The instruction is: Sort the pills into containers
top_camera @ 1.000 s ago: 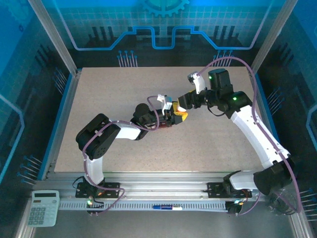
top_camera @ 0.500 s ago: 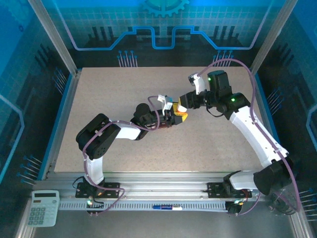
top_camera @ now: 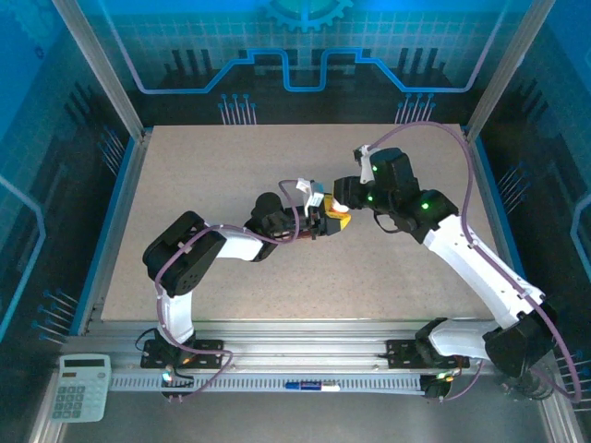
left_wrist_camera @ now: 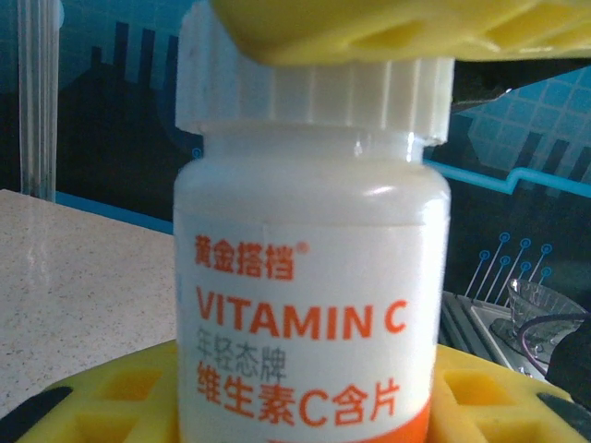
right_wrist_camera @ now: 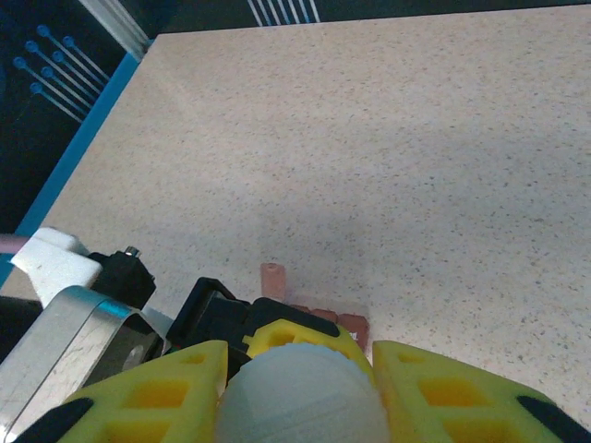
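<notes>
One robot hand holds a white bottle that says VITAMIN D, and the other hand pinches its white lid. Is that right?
Not quite. The bottle says VITAMIN C, not D; the left wrist view shows the orange letters. The rest is right: the left gripper holds it, and the right gripper pinches its white lid.

Overhead view of the speckled beige worktop (top_camera: 185,185). The left arm (top_camera: 199,254) reaches from its base at the near edge toward the centre. The right arm (top_camera: 471,254) arcs in from the opposite side. The left gripper (top_camera: 323,221) and the right gripper (top_camera: 343,199), both with yellow jaws, meet near the worktop's middle. What lies between them is too small to tell. A calculator (top_camera: 80,388) and a blue-and-white marker (top_camera: 309,385) lie in front of the arm bases, well apart.
</notes>
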Robot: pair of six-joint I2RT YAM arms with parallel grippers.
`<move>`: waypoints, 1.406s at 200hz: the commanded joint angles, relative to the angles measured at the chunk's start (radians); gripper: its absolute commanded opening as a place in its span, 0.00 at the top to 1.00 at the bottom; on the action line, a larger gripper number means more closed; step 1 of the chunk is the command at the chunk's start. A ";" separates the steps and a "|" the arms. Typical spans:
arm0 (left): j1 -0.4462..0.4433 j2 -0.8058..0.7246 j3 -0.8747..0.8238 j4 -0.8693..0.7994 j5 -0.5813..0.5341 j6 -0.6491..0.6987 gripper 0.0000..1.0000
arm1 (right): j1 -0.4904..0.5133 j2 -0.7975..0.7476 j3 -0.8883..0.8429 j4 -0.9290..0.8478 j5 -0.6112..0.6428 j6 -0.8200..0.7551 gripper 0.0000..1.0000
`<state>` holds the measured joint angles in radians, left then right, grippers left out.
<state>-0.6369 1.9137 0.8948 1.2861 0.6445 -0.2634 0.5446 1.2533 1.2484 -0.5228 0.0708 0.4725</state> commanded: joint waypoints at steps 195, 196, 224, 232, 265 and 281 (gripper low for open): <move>0.004 -0.024 0.034 0.101 -0.005 -0.004 1.00 | -0.229 0.080 0.114 -0.087 -0.540 -0.365 0.30; 0.005 -0.024 0.034 0.101 -0.005 -0.004 1.00 | -0.229 0.080 0.115 -0.087 -0.540 -0.365 0.31; 0.003 -0.022 0.035 0.100 -0.005 -0.004 1.00 | -0.228 0.083 0.106 -0.086 -0.545 -0.362 0.38; 0.004 -0.022 0.035 0.101 -0.005 -0.004 1.00 | -0.229 0.085 0.108 -0.086 -0.545 -0.363 0.41; 0.003 -0.019 0.037 0.101 -0.005 -0.007 1.00 | -0.229 0.092 0.103 -0.100 -0.548 -0.359 0.55; 0.004 -0.019 0.039 0.101 -0.005 -0.007 1.00 | -0.227 0.092 0.094 -0.099 -0.544 -0.346 0.57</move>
<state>-0.6369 1.9144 0.9081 1.3334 0.6392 -0.2642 0.3260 1.3357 1.3602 -0.6125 -0.4751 0.1223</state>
